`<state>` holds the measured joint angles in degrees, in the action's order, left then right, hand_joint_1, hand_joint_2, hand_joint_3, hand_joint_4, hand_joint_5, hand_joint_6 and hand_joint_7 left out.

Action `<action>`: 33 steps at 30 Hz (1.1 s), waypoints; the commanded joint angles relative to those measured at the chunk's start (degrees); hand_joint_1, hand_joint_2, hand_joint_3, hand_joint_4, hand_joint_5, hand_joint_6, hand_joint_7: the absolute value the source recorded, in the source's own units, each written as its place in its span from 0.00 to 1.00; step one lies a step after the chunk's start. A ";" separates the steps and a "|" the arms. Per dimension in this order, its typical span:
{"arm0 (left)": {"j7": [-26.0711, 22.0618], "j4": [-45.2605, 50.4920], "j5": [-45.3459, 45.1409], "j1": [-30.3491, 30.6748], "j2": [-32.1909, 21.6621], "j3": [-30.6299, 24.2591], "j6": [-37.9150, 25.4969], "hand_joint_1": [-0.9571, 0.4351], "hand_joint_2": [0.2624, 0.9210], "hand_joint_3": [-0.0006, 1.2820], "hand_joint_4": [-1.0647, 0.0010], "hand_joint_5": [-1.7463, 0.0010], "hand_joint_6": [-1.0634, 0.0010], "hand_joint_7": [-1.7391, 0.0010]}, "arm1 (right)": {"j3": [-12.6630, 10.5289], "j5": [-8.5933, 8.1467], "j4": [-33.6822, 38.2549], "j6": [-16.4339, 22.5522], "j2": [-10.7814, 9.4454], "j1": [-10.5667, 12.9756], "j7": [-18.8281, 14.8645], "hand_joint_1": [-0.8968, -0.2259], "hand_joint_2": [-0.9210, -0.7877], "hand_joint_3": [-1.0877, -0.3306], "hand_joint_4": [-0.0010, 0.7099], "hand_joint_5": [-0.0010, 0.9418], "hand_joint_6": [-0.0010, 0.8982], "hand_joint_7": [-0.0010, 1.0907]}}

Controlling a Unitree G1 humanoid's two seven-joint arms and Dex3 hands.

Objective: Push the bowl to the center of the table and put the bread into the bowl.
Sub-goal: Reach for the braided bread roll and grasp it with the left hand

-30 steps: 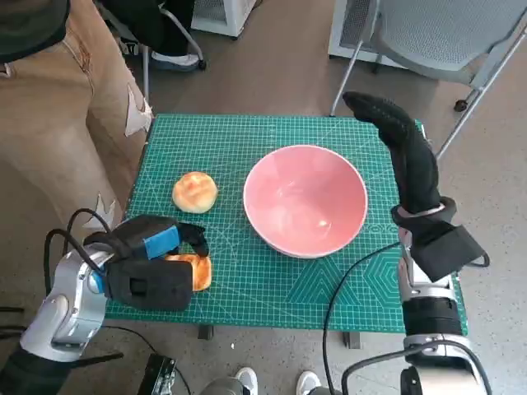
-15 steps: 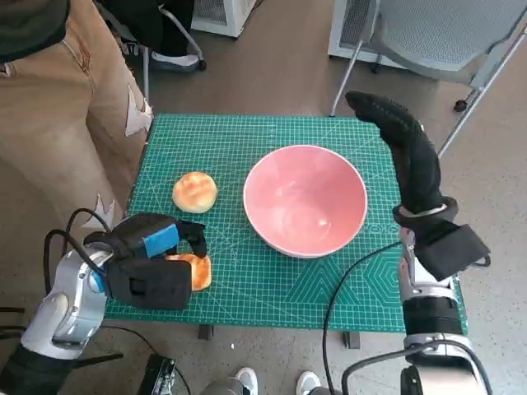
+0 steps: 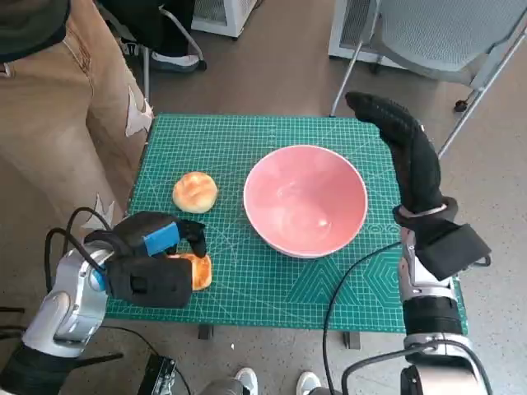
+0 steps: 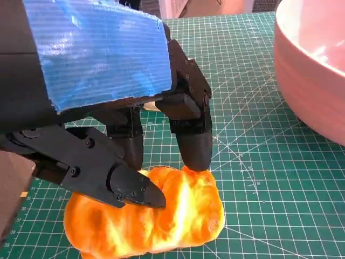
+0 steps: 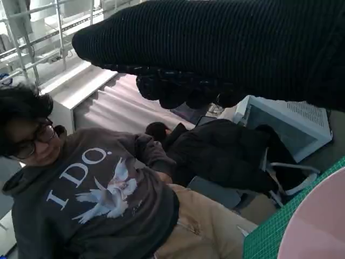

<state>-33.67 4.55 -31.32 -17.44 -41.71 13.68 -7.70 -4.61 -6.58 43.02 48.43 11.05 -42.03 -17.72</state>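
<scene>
The pink bowl (image 3: pixel 305 200) stands on the green mat (image 3: pixel 247 140), slightly right of its middle; its side shows in the left wrist view (image 4: pixel 315 70). A round bun (image 3: pixel 195 191) lies to the left of the bowl. A second, flatter bread (image 3: pixel 199 271) lies at the mat's near left edge. My left hand (image 3: pixel 152 262) rests on this bread (image 4: pixel 161 221), with thumb and fingertips (image 4: pixel 194 156) pressed on its top as it lies on the mat. My gloved right hand (image 3: pixel 399 144) hangs stretched out beside the bowl's right rim, holding nothing.
A person in tan trousers (image 3: pixel 58 107) stands close to the table's left side, and a person in a dark hoodie (image 5: pixel 91 189) shows in the right wrist view. A grey chair (image 3: pixel 445 41) stands behind the far right corner. A black cable (image 3: pixel 346 280) crosses the mat's near right.
Almost nothing differs. My right arm has stayed in place, and my left hand stays on the bread at the near left edge.
</scene>
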 commanded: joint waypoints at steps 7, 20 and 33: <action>-2.54 5.39 1.55 -2.09 -0.38 -3.16 -2.47 0.69 0.95 0.06 0.26 0.40 0.39 0.34 | 0.07 0.44 1.27 -0.29 0.01 -0.35 -0.43 0.28 0.00 0.31 0.20 0.00 0.00 0.39; -2.02 14.66 3.55 -3.41 -0.22 -8.86 -3.19 0.69 0.94 0.06 0.27 0.33 0.35 0.42 | 0.48 1.64 1.42 -0.04 -0.17 -0.51 0.47 0.29 0.00 0.31 0.20 0.00 0.00 0.39; -2.40 21.29 3.39 -3.87 0.29 -10.36 -5.42 0.69 0.92 0.05 0.23 0.34 0.30 0.47 | 0.47 1.90 1.31 0.24 -0.44 -0.32 0.54 0.29 0.00 0.32 0.21 0.00 0.00 0.39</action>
<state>-35.98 24.42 -28.14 -20.70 -41.71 3.73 -12.46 -4.27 -5.28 43.69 48.88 10.91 -42.83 -17.45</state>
